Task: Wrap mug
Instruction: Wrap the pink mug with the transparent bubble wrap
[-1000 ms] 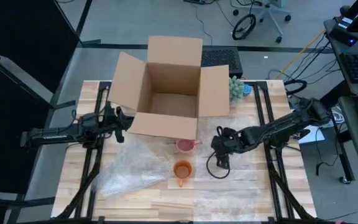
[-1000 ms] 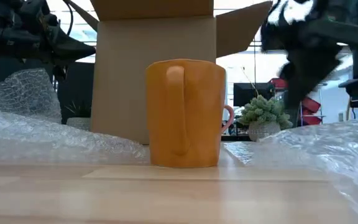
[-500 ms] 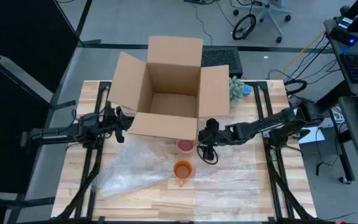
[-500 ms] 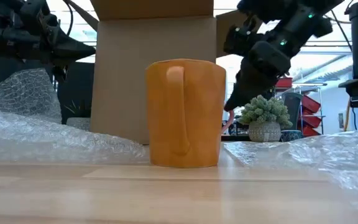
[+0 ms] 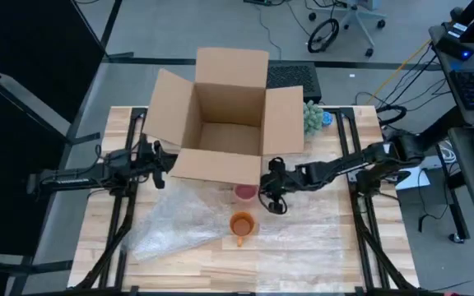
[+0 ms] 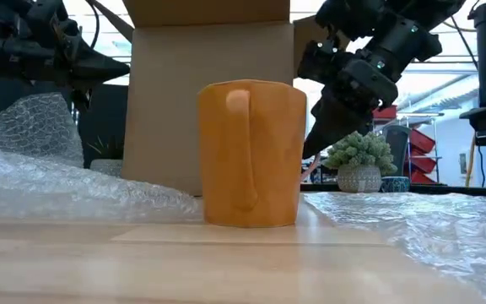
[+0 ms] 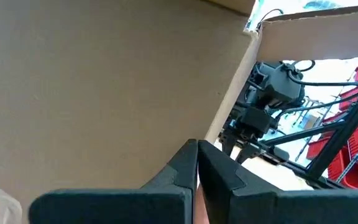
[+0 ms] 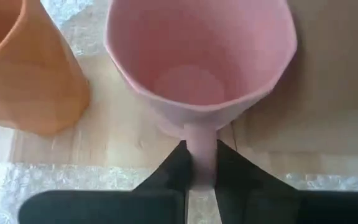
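A pink mug (image 5: 245,192) stands upright on the table just in front of the open cardboard box (image 5: 225,123). An orange mug (image 5: 242,224) stands nearer, its handle facing the near edge (image 6: 251,152). My right gripper (image 5: 263,196) is at the pink mug's right side, shut on its handle (image 8: 202,163). A crumpled sheet of bubble wrap (image 5: 171,224) lies at the near left, and a flatter one (image 5: 319,238) at the near right. My left gripper (image 5: 164,160) is shut (image 7: 197,168) beside the box's front left flap. My right gripper pinches the pink mug's handle (image 8: 201,144) between its two fingers (image 8: 178,167). It comes from the table's right, slanting down. The mug stands upright with its base on the table.
The box's front wall (image 8: 328,74) stands right behind the pink mug. A small potted plant (image 5: 313,117) sits at the back right, by the box's right flap. Bare wood shows along the near edge (image 6: 226,270).
My right gripper has gone from above the right bubble wrap toward the table's left and far side, up to the pink mug's handle. The right bubble wrap has sunk flatter onto the table.
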You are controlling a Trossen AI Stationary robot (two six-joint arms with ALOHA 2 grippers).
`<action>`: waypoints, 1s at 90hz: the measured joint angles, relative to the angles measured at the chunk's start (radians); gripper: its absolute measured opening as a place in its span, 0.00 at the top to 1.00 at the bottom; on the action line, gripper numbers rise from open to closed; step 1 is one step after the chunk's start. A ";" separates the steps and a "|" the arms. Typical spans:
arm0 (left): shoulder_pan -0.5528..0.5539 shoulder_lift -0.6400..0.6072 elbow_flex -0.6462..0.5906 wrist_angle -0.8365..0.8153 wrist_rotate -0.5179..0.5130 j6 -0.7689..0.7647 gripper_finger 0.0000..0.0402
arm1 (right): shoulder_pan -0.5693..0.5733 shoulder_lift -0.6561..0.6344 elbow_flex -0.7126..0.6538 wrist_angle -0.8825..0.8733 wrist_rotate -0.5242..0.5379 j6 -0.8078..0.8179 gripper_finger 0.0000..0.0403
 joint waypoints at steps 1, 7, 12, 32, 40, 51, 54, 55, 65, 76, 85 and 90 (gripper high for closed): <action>0.000 0.000 0.000 0.000 0.000 0.000 1.00 | 0.002 -0.003 0.003 -0.007 0.000 0.001 0.93; 0.000 0.000 0.000 0.001 0.000 -0.001 1.00 | 0.023 -0.037 0.025 -0.072 0.007 0.003 0.93; 0.000 0.000 0.000 0.001 0.000 -0.005 1.00 | 0.045 -0.076 0.050 -0.142 0.010 0.014 0.93; 0.000 0.000 0.000 -0.023 0.001 -0.012 1.00 | 0.169 -0.273 0.074 -0.476 0.039 0.241 0.93; 0.000 0.000 0.000 -0.021 0.023 -0.033 1.00 | 0.262 -0.329 0.073 -0.563 0.081 0.365 0.93; -0.015 0.000 0.000 -0.013 0.061 -0.026 1.00 | 0.405 -0.366 0.020 -0.582 0.148 0.531 0.93; -0.021 0.000 0.000 -0.013 0.061 -0.025 1.00 | 0.443 -0.368 0.001 -0.583 0.172 0.576 0.93; -0.023 0.000 0.000 -0.013 0.061 -0.023 1.00 | 0.454 -0.369 -0.005 -0.584 0.181 0.591 0.93; -0.040 0.000 0.000 -0.012 0.060 0.000 1.00 | 0.558 -0.372 -0.057 -0.586 0.282 0.713 0.93; -0.046 0.000 0.000 0.002 0.056 0.003 1.00 | 0.634 -0.372 -0.123 -0.602 0.383 0.844 0.93; -0.046 0.000 0.000 0.026 0.055 0.028 1.00 | 0.663 -0.372 -0.157 -0.587 0.428 0.918 0.93; -0.046 0.000 0.000 0.041 0.053 0.039 1.00 | 0.676 -0.372 -0.172 -0.591 0.430 0.949 0.92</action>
